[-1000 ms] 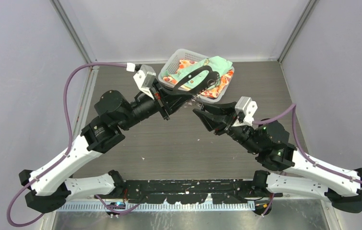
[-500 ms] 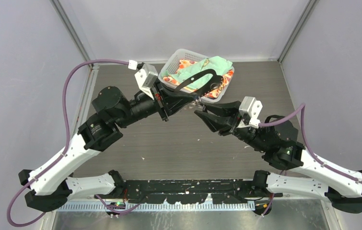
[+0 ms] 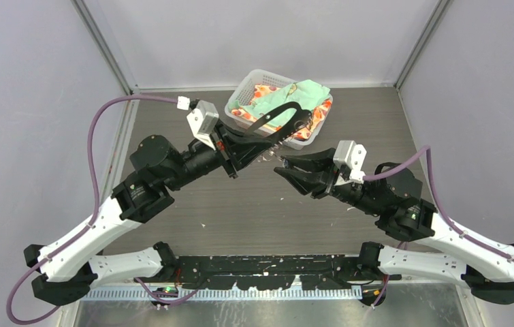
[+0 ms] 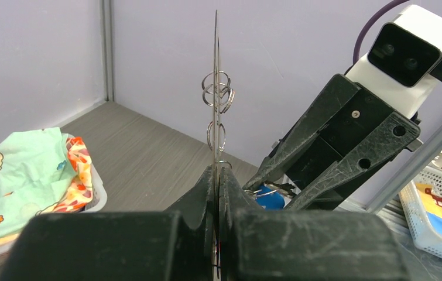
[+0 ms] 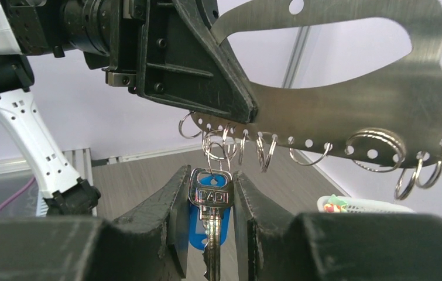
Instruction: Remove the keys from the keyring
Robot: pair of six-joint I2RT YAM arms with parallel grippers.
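Note:
The keyring (image 5: 347, 99) is a flat silvery metal loop with holes along its lower edge, hung with several split rings. It looks dark in the top view (image 3: 288, 109) and edge-on in the left wrist view (image 4: 216, 70). My left gripper (image 4: 216, 170) is shut on its near end, also in the top view (image 3: 265, 139). A silver key (image 5: 209, 196) with a blue tag (image 5: 196, 231) behind it hangs from rings. My right gripper (image 5: 211, 175) is shut on the key's head, just below the left gripper in the top view (image 3: 280, 165).
A white mesh basket (image 3: 240, 95) with a green cloth (image 3: 281, 95) and orange patterned cloth stands at the back, behind the raised keyring. A second white basket (image 4: 435, 222) shows at the right of the left wrist view. Pale specks lie on the wooden tabletop (image 3: 254, 204).
Both arms shifted slightly. My left gripper moved the keyring a little left and towards me. My right gripper moved slightly towards me and stays under the rings at the key.

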